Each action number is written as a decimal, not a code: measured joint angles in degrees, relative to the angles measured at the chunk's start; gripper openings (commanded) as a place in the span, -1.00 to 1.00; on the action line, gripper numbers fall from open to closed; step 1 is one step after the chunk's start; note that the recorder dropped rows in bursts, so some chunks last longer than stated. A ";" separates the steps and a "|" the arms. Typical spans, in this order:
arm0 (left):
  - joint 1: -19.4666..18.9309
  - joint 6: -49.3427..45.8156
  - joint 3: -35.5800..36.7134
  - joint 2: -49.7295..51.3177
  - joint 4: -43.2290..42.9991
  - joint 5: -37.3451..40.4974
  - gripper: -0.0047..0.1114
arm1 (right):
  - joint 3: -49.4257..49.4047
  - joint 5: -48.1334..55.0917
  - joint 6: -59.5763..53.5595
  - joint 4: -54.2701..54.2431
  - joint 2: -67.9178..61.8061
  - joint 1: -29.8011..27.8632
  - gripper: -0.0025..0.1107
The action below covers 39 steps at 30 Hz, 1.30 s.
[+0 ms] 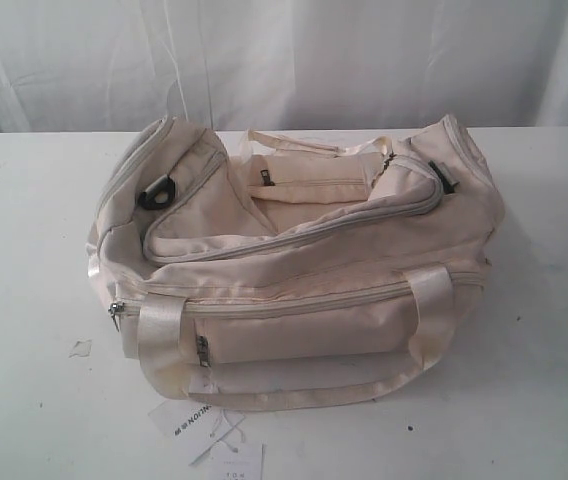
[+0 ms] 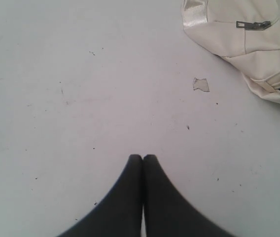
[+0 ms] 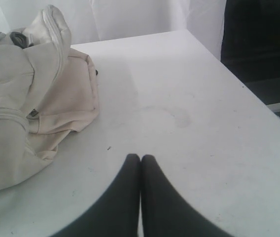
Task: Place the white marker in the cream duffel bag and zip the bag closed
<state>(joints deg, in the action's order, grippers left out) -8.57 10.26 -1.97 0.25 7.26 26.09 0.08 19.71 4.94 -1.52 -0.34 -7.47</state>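
Your left gripper (image 2: 143,157) hangs over the bare white table (image 1: 34,220), fingers pressed together, holding nothing. Your right gripper (image 3: 140,156) is the same: fingers together, empty, above the table near one end of the bag. The cream duffel bag (image 1: 294,270) lies mid-table. Paper tags (image 1: 204,425) lie at its front edge.

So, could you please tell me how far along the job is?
Done: cannot tell; the marker shows in no view, and the bag is unzipped. In hand: nothing; the left gripper and right gripper are shut, empty, above the table. Left: zipping the bag at least, possibly everything.
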 measured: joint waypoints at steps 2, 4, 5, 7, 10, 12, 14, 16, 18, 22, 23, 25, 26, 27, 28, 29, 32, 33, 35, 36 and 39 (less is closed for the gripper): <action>0.00 0.00 0.00 0.00 0.00 0.00 -0.92 | 0.00 0.00 0.00 0.00 0.00 0.00 -0.96; 0.00 0.00 0.00 0.00 0.00 0.00 -0.92 | 0.00 0.00 0.00 0.00 0.00 0.00 -0.96; 0.00 0.00 0.00 0.00 0.00 0.00 -0.92 | 0.00 0.00 0.00 0.00 0.00 0.00 -0.96; 0.00 0.00 0.00 0.00 0.00 0.00 -0.92 | 0.00 0.00 0.00 0.00 0.00 0.00 -0.96; 0.00 0.00 0.00 0.00 0.00 0.00 -0.92 | 0.00 0.00 0.00 0.00 0.00 0.00 -0.96; 0.00 0.00 0.00 0.00 0.00 0.00 -0.92 | 0.00 0.00 0.00 0.00 0.00 0.00 -0.96; 0.00 0.00 0.00 0.00 0.00 0.00 -0.92 | 0.00 0.00 0.00 -0.11 0.00 0.00 -0.96; 0.00 -0.26 0.00 0.00 0.00 0.00 -0.92 | 0.00 0.00 0.00 -0.11 0.00 0.00 -0.96; 0.00 -0.83 0.00 0.00 0.24 0.00 -0.92 | 0.00 0.00 0.00 -0.11 0.00 0.00 -0.96; 0.00 -1.22 0.00 0.00 0.38 0.00 -0.92 | 0.00 0.00 0.00 -0.11 0.00 0.00 -0.96; 0.00 -1.22 0.00 0.00 0.42 0.00 -0.92 | 0.00 0.00 0.00 -0.11 0.00 0.00 -0.96; 0.00 -1.22 0.00 0.00 0.52 0.00 -0.92 | 0.00 0.00 0.00 -0.11 0.00 0.00 -0.96; 0.00 -1.22 0.00 0.00 0.52 0.00 -0.92 | 0.00 0.00 0.00 -0.11 0.00 0.00 -0.96; 0.00 -1.22 0.00 0.00 0.56 0.00 -0.92 | 0.00 0.00 0.00 -0.11 0.00 0.00 -0.96; 0.00 -1.22 0.00 0.00 0.56 0.00 -0.92 | 0.00 0.00 0.00 -0.11 0.00 0.00 -0.96; 0.00 -1.22 0.00 0.00 0.56 0.00 -0.92 | 0.00 0.00 0.00 -0.11 0.00 0.00 -0.96; 0.00 -1.22 0.00 0.00 0.56 0.00 -0.92 | 0.00 0.00 0.00 -0.11 0.00 0.00 -0.96; 0.00 -1.22 0.00 0.00 0.56 0.00 -0.92 | 0.00 0.00 0.00 -0.11 0.00 0.00 -0.96; 0.00 -1.22 0.00 0.00 0.56 0.00 -0.92 | 0.00 0.00 0.00 -0.11 0.00 0.00 -0.96; 0.00 -1.31 0.00 0.00 0.56 0.00 -0.92 | 0.00 0.00 0.00 -0.11 0.00 0.00 -0.96; 0.00 -1.65 0.00 0.00 0.56 0.00 -0.92 | 0.00 0.00 0.00 -0.11 0.00 0.00 -0.96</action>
<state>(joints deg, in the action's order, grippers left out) -8.57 8.61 -1.97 0.25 7.82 26.09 0.08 19.71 4.94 -1.63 -0.34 -7.47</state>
